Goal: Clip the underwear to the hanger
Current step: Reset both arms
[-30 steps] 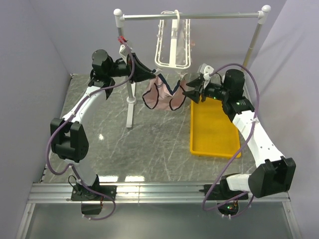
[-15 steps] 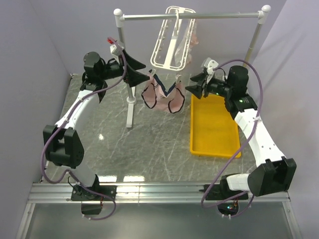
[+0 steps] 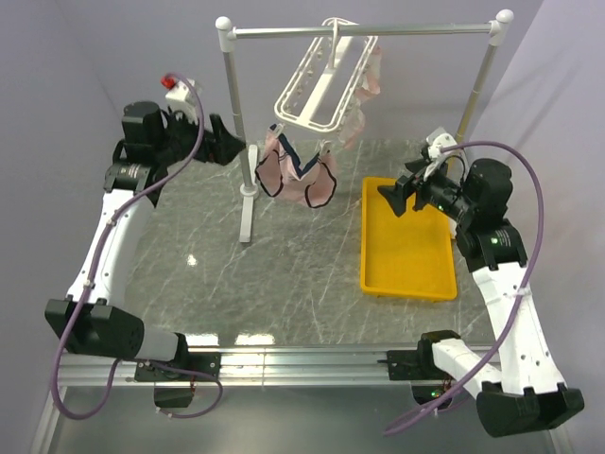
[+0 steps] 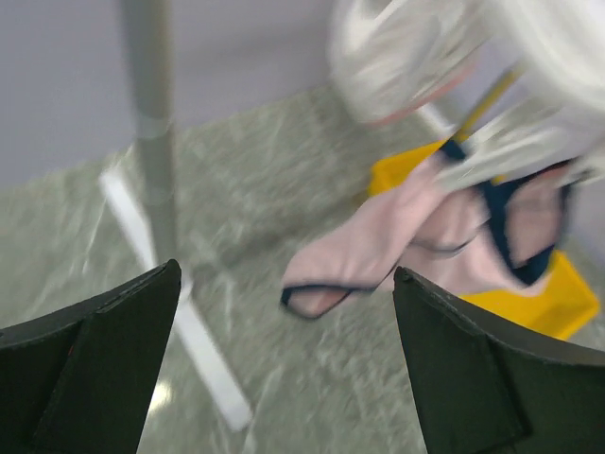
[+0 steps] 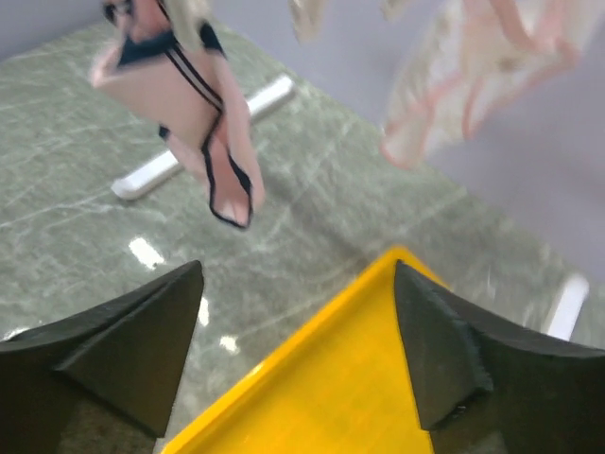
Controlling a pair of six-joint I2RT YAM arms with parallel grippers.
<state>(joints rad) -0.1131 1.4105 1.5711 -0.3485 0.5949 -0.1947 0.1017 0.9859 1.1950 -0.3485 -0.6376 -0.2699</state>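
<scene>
while well clear of the one hanger point(image 3: 302, 116), left gripper point(image 3: 232, 144) and right gripper point(image 3: 395, 194) agape, empty; two underwear point(image 3: 298, 175) beneath its clips.

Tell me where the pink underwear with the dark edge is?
In the top view, the navy-trimmed underwear hangs from the white hanger, just right of the stand's left pole and left of the yellow tray.

The worktop point(image 3: 302, 274) is a grey, marble-patterned slab with glossy light spots. A yellow tray point(image 3: 365, 236) lies flat on its right side, long edges running front to back. A grey rail stand point(image 3: 236, 123) stands on it too, its left post ending in a white foot point(image 3: 247, 219), left of the tray and well apart from it.
</scene>
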